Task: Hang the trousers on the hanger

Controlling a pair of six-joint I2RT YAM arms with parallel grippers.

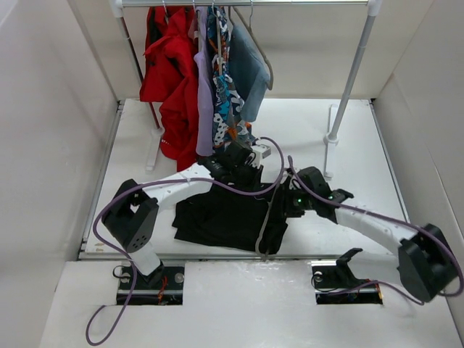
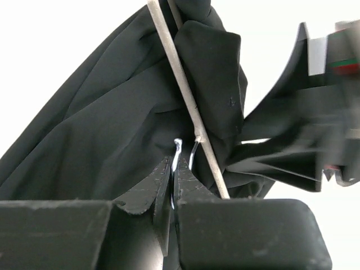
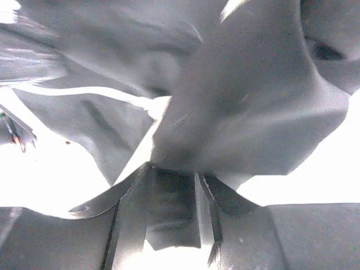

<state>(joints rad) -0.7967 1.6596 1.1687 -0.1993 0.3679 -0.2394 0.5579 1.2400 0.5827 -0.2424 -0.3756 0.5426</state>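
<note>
The black trousers (image 1: 217,217) lie bunched on the white table between the two arms. The grey-beige hanger (image 1: 267,221) lies across their right part, one thin arm running toward the front edge. My left gripper (image 1: 243,168) is at the far edge of the trousers. In the left wrist view it (image 2: 175,163) is shut on the hanger's wire hook (image 2: 179,149), with the hanger's arm (image 2: 181,79) lying over the trousers (image 2: 112,124). My right gripper (image 1: 288,199) is at the trousers' right edge. In the right wrist view it (image 3: 171,174) is open, with a fold of the trousers (image 3: 253,101) between its fingers.
A clothes rail (image 1: 351,80) stands at the back with red (image 1: 170,72), lilac, patterned and blue-grey clothes (image 1: 246,69) hanging on its left half, just behind my left gripper. White walls close in both sides. The table's front edge (image 1: 217,257) lies just below the trousers.
</note>
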